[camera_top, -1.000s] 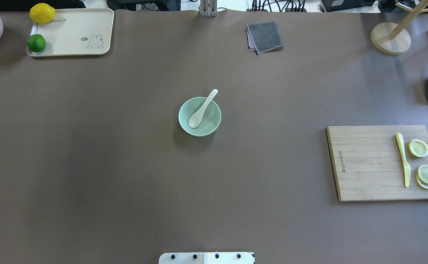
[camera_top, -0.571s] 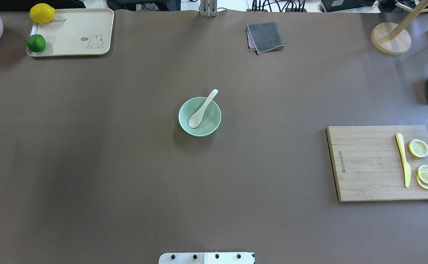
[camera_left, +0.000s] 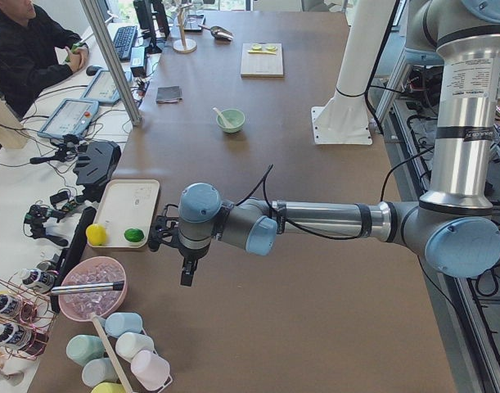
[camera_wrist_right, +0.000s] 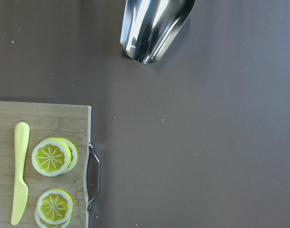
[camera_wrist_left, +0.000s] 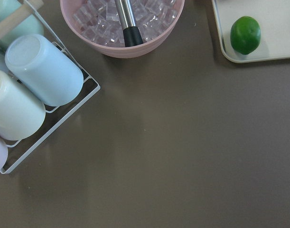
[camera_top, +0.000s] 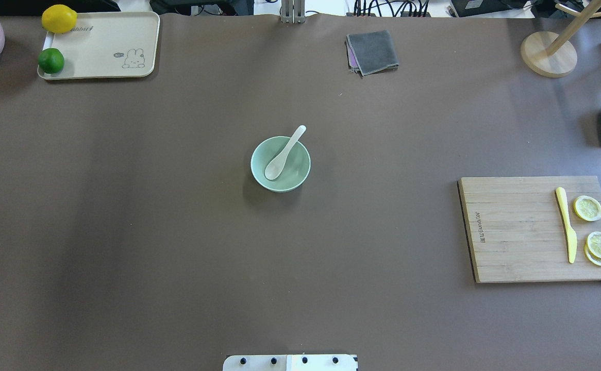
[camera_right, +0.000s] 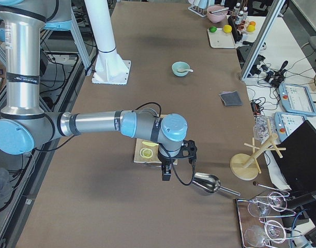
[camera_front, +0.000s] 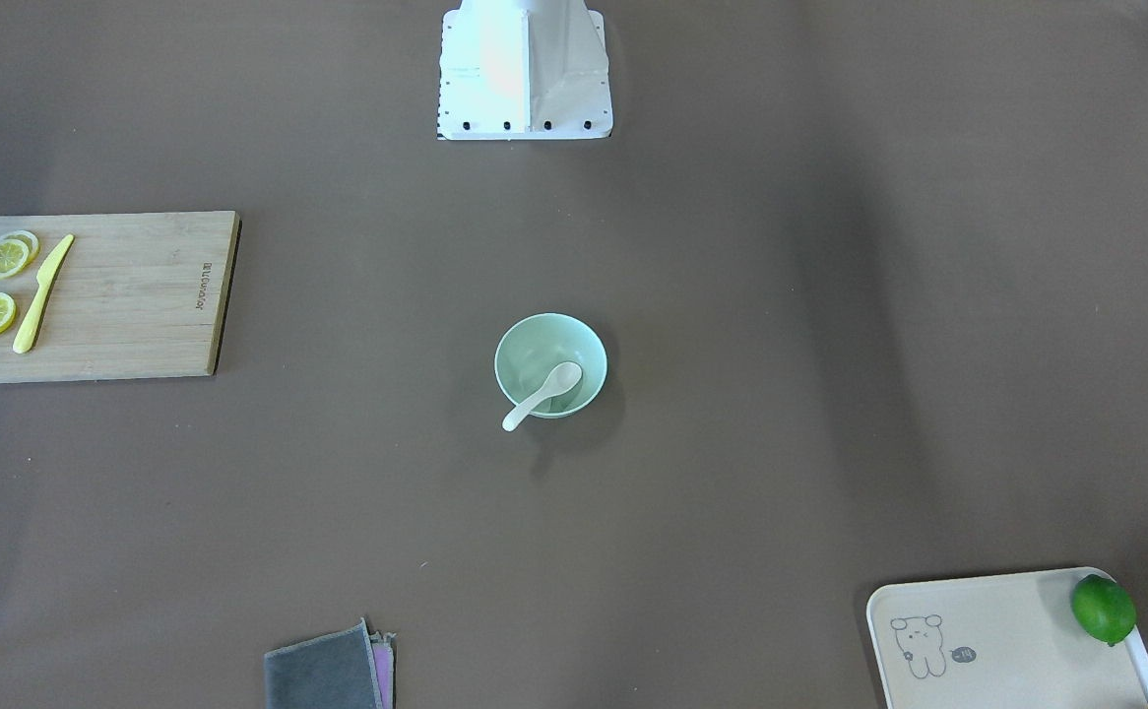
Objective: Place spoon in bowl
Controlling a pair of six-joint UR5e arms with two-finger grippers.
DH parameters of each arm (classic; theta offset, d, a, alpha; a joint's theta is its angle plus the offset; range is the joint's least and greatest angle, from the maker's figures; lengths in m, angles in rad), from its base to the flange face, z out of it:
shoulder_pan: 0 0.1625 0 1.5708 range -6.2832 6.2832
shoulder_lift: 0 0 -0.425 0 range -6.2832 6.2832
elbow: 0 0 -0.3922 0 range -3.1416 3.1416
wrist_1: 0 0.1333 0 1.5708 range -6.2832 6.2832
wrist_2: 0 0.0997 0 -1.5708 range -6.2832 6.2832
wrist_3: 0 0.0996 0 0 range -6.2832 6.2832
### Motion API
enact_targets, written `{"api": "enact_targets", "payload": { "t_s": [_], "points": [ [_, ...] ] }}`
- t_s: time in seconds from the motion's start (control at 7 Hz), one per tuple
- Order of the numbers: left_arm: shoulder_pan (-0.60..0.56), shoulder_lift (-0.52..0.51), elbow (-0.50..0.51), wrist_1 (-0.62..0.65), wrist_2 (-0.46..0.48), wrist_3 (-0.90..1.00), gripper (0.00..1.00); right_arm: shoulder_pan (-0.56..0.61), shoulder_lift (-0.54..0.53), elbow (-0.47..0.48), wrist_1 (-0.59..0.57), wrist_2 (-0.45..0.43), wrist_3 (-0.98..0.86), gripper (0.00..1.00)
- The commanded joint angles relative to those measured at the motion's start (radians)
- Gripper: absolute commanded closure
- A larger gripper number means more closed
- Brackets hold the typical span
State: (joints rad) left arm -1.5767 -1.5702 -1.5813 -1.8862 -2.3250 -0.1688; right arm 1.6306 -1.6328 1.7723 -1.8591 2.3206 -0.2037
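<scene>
Well to the left of the bowl (camera_top: 297, 173), the left gripper (camera_left: 186, 275) hangs above the table near the tray (camera_top: 99, 46) that carries a lemon (camera_top: 59, 18) and a lime (camera_top: 51, 61), and its fingers are wide apart. The spoon (camera_top: 283, 156) lies in the bowl, scoop down inside and handle leaning out over the far right rim. Well to the bowl's right, the right gripper (camera_right: 166, 174) hangs between the cutting board (camera_top: 517, 232) and a metal scoop (camera_wrist_right: 154, 28), and its fingers are wide apart too.
</scene>
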Motion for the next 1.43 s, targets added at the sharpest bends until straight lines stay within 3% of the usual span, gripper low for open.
{"api": "enact_targets", "payload": {
  "t_s": [0.0, 1.29],
  "points": [
    [-0.003, -0.008, 0.009, 0.01, 0.002, -0.004, 0.02, -0.014, 0.045, -0.043, -0.009, 0.003, 0.01, 0.0],
    [-0.003, -0.03, 0.018, 0.01, 0.004, -0.012, 0.02, -0.014, 0.042, -0.059, -0.002, 0.011, 0.004, 0.0]
  ]
}}
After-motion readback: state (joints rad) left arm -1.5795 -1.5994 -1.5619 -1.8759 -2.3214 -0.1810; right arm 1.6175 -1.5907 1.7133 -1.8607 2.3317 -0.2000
